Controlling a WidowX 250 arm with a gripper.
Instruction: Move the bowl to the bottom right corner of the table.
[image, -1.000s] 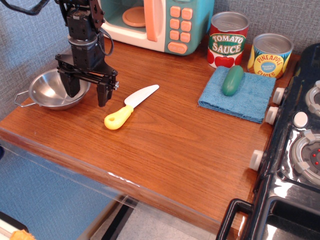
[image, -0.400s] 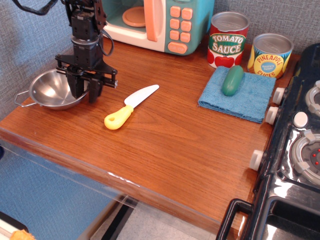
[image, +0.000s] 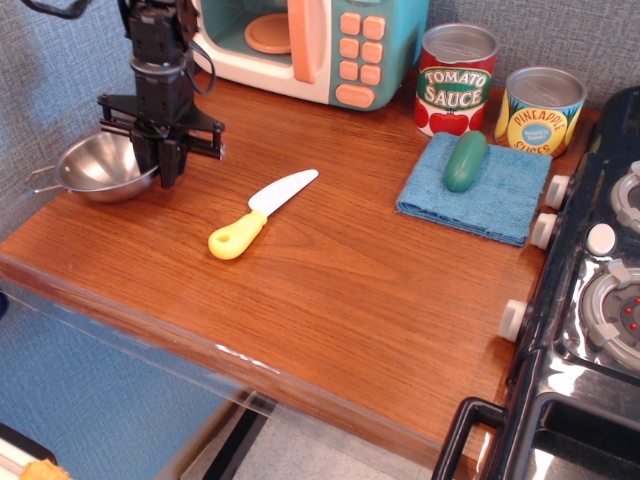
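— Where is the shiny round stainless-steel bowl (image: 100, 167) with wire loop handles?

— At the far left of the reddish-brown wood-grain table (image: 330, 280), well left of the yellow-handled toy knife (image: 260, 214).

— And the black robot gripper (image: 165, 163)?

— Its fingers are drawn together, clamped on the bowl's right rim, left of the knife too.

— What else?

— Right of the knife, a green vegetable (image: 465, 160) lies on a blue cloth (image: 476, 187).

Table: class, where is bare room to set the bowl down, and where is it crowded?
Bare wood on the table: the front right stretch, bordered by the knife, cloth and stove. Crowded: the back edge with microwave and cans, and the left, where the hand grips the bowl.
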